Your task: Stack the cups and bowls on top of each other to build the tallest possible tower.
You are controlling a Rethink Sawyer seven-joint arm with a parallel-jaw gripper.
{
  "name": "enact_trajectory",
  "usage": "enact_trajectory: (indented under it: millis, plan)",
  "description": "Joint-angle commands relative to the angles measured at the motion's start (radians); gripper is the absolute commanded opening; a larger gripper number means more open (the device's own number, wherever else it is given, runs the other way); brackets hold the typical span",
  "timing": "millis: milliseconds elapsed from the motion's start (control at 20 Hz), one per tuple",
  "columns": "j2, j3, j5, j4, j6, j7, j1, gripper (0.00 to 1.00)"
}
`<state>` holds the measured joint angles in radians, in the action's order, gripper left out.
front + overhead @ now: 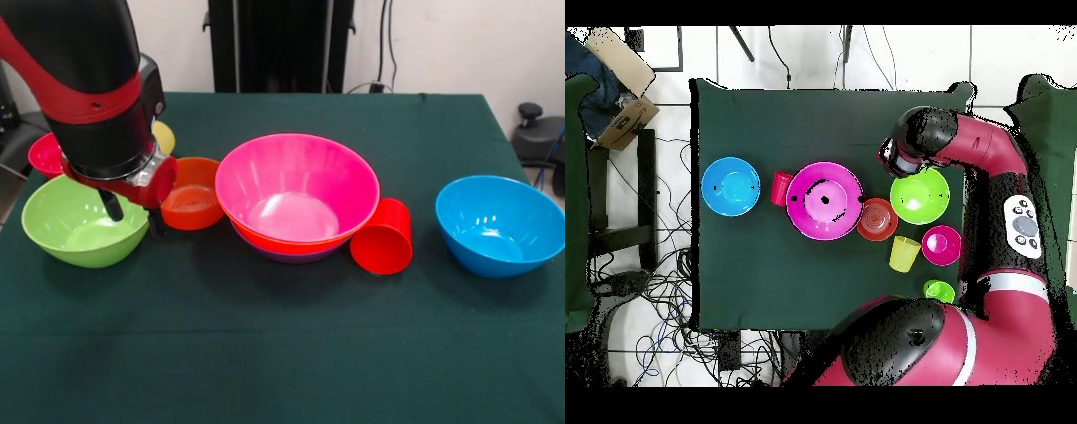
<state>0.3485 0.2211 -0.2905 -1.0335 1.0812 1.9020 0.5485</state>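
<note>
you see the arm (84, 79) come down at the left of the front view, its gripper (132, 215) hanging at the rim of the lime bowl (79, 225), on the side toward the small red-orange bowl (192, 194). two dark fingers (112, 205) show, one over the lime bowl's inside and one just outside its rim, so they stand spread with the rim between them; you cannot tell whether they touch it.

the tower (296, 199) sits mid-table: a pink bowl on top, with an orange rim and a purple one showing beneath it. the lime bowl is not in it; it stands alone on the green cloth (282, 353).

the red-orange bowl sits just beside the tower, touching or nearly so. the red cup (384, 237) lies on its side against the tower's other flank, mouth toward the camera. the blue bowl (499, 225) stands well apart at the right.

behind the arm you catch a sliver of the magenta bowl (44, 155) and of the yellow cup (164, 137). from overhead, the yellow cup (905, 253) lies beside the magenta bowl (941, 245), and the green cup (939, 291) sits near the table edge by the robot's base
</note>
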Motion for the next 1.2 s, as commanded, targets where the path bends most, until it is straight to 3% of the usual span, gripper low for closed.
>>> enact_trajectory:
  millis: [50,350,900,1200]
  plan:
    - [0.047,0.034,-0.040,-0.085,-0.039,-0.095,-0.043,1.00]
    - [0.030,0.040,-0.037,-0.108,-0.085,-0.095,-0.021,1.00]
    - [-0.003,0.055,-0.053,-0.202,-0.253,-0.117,0.046,1.00]
    - [-0.002,0.059,-0.054,-0.225,-0.289,-0.122,0.051,1.00]
